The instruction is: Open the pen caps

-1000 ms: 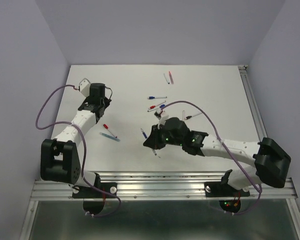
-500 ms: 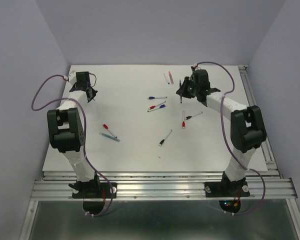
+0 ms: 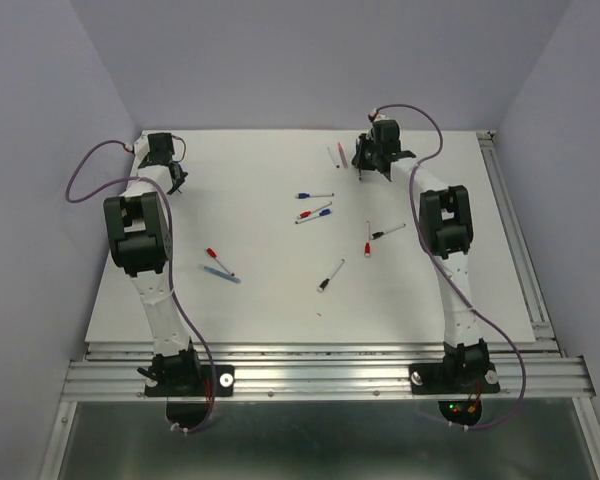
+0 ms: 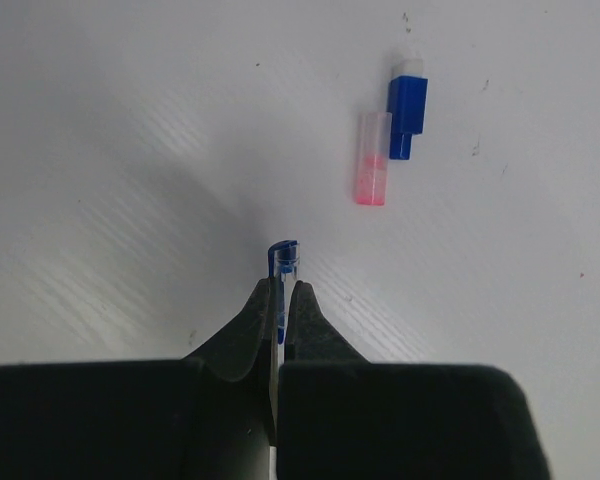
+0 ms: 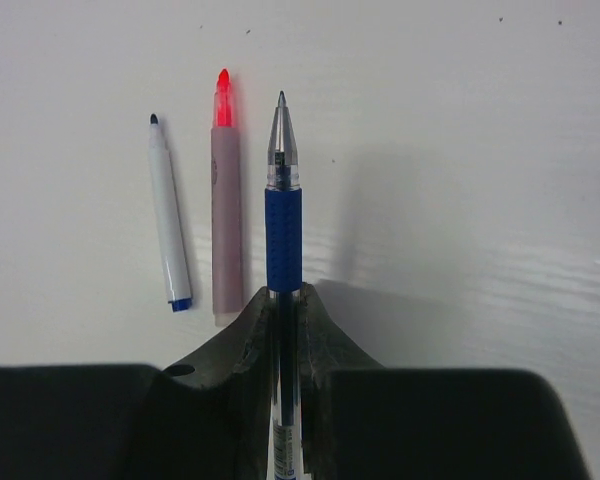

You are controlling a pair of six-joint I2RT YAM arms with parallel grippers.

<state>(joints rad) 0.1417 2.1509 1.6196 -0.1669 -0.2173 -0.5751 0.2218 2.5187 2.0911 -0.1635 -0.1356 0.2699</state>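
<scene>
My left gripper (image 4: pixel 287 285) is shut on a small clear-blue pen cap (image 4: pixel 283 260) that sticks out past the fingertips, just above the white table. A pink cap (image 4: pixel 372 160) and a dark blue cap (image 4: pixel 407 105) lie loose ahead of it. In the top view this gripper (image 3: pixel 172 180) is at the far left corner. My right gripper (image 5: pixel 283 292), at the back centre-right (image 3: pixel 362 172), is shut on a blue-grip pen (image 5: pixel 283 225) with its tip bare. Left of it lie an uncapped pink marker (image 5: pixel 225 210) and an uncapped white pen (image 5: pixel 168 215).
Several capped pens lie mid-table: blue-capped ones (image 3: pixel 315 195), a red-and-blue pair (image 3: pixel 315 213), a red one (image 3: pixel 368 242), black ones (image 3: pixel 388 232) (image 3: pixel 330 276), and a red one (image 3: pixel 218 261) beside a blue barrel (image 3: pixel 220 273). A metal rail (image 3: pixel 510 220) lines the right edge.
Both arms have stretched toward the back of the table. The right gripper carried its pen from near centre to the back; the left moved to the far left corner. Both stayed shut.
</scene>
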